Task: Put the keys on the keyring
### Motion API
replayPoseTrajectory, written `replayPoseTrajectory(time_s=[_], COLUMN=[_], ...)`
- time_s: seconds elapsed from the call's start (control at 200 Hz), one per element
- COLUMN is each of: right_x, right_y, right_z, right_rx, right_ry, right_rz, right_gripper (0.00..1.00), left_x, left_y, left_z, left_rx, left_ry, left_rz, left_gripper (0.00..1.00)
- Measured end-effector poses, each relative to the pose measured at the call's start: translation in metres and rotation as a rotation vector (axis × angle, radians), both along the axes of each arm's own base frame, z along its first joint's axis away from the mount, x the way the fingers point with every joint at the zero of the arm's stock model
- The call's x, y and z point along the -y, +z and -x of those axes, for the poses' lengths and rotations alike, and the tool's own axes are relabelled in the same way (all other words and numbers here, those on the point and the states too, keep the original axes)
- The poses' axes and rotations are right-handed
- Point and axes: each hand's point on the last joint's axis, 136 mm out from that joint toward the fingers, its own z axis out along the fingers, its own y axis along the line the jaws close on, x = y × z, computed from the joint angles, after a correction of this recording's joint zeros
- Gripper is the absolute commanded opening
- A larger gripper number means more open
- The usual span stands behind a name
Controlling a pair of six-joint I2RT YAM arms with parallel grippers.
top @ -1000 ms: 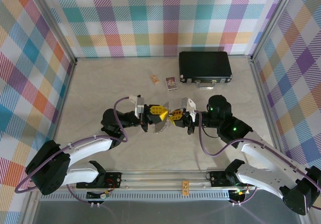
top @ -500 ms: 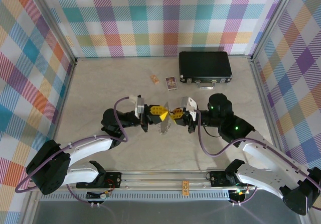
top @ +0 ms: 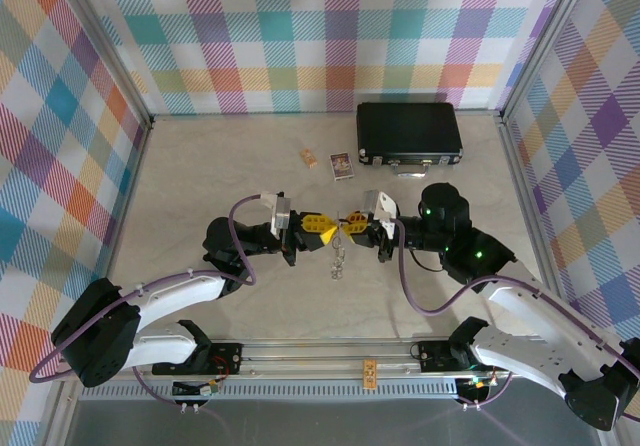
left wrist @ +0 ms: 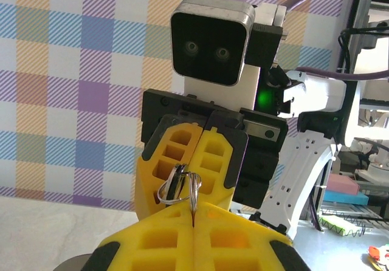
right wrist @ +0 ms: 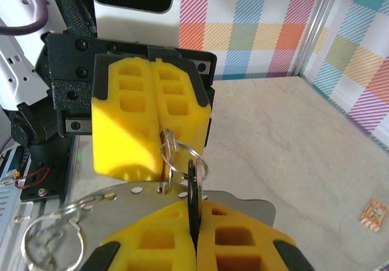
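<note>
My left gripper (top: 318, 230) and right gripper (top: 352, 223) meet tip to tip above the middle of the table. In the left wrist view the left gripper (left wrist: 194, 209) is shut on the wire of a silver keyring (left wrist: 180, 186), facing the right gripper's yellow fingers (left wrist: 209, 155). From the right wrist view, the right gripper (right wrist: 193, 207) is shut on a black-headed key (right wrist: 192, 183). The key's top sits against the keyring (right wrist: 182, 152), just in front of the left gripper's yellow fingers (right wrist: 130, 119). A silver chain of rings (top: 338, 261) dangles below the gap.
A flat silver plate with small holes (right wrist: 243, 207) and a loose ring (right wrist: 51, 240) hang under the keyring. A black case (top: 409, 132) lies at the back right. A small card (top: 343, 166) and a small orange item (top: 309, 157) lie left of it.
The right gripper has shifted slightly up and toward the back of the table, still tip to tip with the left. The silver plate that showed broadside under the left gripper now hangs edge-on beneath the gap.
</note>
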Motion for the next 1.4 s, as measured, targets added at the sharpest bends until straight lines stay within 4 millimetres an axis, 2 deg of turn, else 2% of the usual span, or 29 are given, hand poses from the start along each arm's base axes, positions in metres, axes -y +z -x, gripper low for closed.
replayPoseTrajectory(time_s=[0.415, 0.715, 1.05, 1.4], right_x=[0.009, 0.008, 0.003, 0.007], right_y=[0.012, 0.010, -0.005, 0.004], right_z=[0.007, 0.009, 0.005, 0.003], right_rx=[0.034, 0.026, -0.022, 0.004], right_ry=[-0.009, 0.001, 0.009, -0.010], right_rz=[-0.021, -0.017, 0.032, 0.053], right_gripper=[0.00, 0.00, 0.00, 0.00], left_x=[0.000, 0.001, 0.003, 0.003], left_y=[-0.002, -0.002, -0.007, -0.007], left_z=[-0.003, -0.003, -0.005, -0.005], left_rx=[-0.003, -0.004, -0.019, -0.015], left_ry=[0.023, 0.019, 0.013, 0.015], left_rz=[-0.013, -0.016, -0.033, -0.036], left_gripper=[0.00, 0.00, 0.00, 0.00])
